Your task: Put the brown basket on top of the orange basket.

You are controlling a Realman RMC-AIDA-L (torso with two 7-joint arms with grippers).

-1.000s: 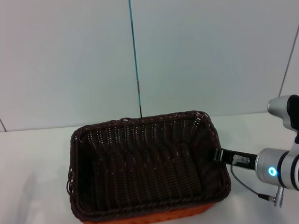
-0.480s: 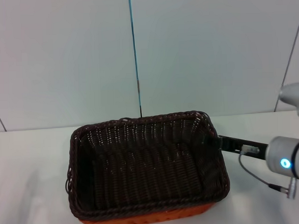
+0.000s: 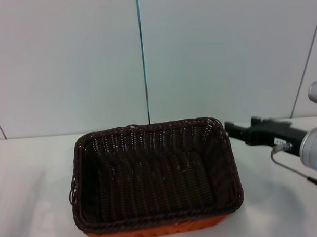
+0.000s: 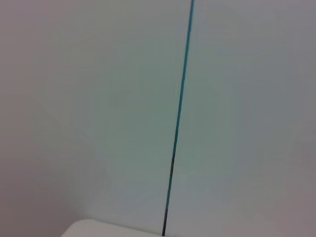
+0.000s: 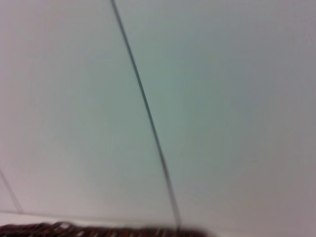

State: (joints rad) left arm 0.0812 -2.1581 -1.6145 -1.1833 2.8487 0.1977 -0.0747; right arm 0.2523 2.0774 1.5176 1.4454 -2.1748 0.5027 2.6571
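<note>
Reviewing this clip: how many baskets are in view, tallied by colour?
Brown basket: 1, nested on top of the orange one
Orange basket: 1, only a strip of it showing under the brown rim
Total: 2 baskets

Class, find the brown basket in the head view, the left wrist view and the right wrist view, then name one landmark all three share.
Head view: the brown basket fills the lower middle, nested on the orange basket, with the right gripper just off its right rim.
Left wrist view: not in it.
Right wrist view: only a blurred strip of its rim shows at the picture's lower edge.
Shared landmark: the thin blue-green wall seam.
</note>
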